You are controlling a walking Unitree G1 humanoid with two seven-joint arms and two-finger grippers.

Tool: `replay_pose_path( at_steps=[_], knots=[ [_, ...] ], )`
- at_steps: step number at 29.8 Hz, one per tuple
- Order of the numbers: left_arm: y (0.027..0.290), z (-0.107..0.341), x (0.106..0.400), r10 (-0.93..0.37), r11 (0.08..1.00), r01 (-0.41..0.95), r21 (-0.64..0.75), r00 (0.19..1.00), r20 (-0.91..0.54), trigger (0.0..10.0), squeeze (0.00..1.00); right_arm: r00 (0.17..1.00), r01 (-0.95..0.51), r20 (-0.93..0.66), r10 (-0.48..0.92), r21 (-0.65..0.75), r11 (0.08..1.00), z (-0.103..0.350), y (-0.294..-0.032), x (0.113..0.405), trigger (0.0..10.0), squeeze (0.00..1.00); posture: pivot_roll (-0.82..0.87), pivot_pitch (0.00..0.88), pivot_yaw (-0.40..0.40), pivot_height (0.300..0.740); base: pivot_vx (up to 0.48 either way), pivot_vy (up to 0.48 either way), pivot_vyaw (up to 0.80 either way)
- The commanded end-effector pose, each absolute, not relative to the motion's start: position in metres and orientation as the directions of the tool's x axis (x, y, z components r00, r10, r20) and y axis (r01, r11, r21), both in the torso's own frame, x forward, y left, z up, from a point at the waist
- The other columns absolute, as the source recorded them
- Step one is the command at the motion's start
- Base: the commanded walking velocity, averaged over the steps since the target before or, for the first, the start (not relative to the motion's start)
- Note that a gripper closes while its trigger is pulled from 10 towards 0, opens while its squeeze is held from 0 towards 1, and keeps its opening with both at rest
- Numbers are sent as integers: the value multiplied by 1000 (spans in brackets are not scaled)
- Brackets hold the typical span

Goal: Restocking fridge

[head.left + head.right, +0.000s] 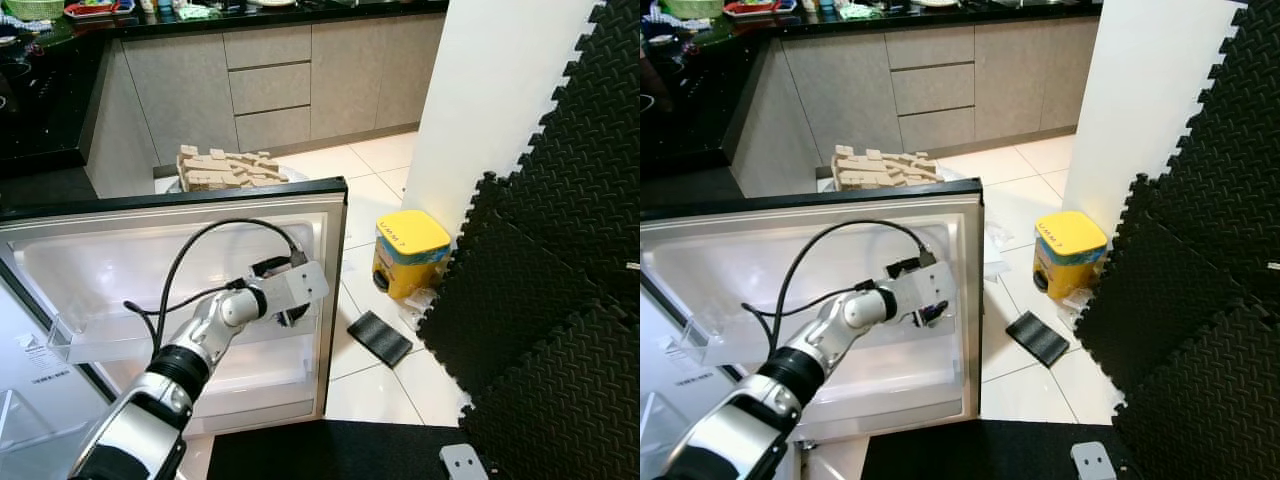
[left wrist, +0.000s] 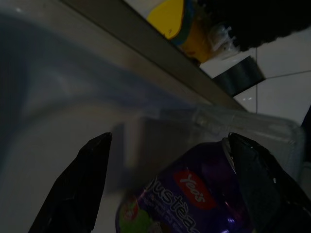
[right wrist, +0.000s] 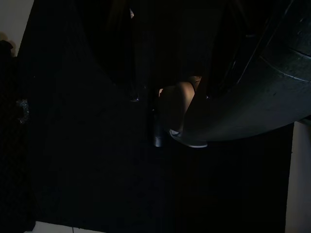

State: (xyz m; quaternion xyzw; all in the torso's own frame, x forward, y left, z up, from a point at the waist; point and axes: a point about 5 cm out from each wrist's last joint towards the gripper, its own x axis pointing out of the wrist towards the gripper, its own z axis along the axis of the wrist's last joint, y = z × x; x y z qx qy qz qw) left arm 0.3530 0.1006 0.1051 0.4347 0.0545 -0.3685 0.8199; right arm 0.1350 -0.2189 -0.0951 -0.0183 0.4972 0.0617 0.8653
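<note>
The fridge door (image 1: 170, 200) stands wide open in front of me, its white inner side facing me. My left arm reaches to the door's right side, where my left gripper (image 1: 292, 316) is down in the clear door shelf (image 2: 252, 121). In the left wrist view a purple Yeo's drink can (image 2: 194, 199) sits tilted between the two black fingers (image 2: 82, 179). The fingers are spread wide, with a gap on one side of the can, so the left gripper (image 2: 167, 138) is open. The right wrist view is very dark, with the arm hanging idle.
A yellow bin (image 1: 410, 250) and a small black pad (image 1: 379, 338) lie on the tiled floor right of the door. Black foam mats (image 1: 560, 300) lean against the white wall on the right. A stack of wooden blocks (image 1: 225, 168) sits behind the door, before grey cabinets (image 1: 270, 85).
</note>
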Motion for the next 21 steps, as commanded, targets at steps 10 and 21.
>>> replay_pose_path(
  at_steps=[10,21],
  knots=[
    [119,99,356,-469,315,624,715,757,-454,10000,0,506,-126,-858,89,29,992,-95,-219,136,10000,0,-74,0,23,740,0,0,0],
    [122,97,357,-437,292,625,724,761,-480,10000,0,506,-131,-858,91,28,991,-95,-218,136,10000,0,-74,0,22,740,0,0,0]
  ],
)
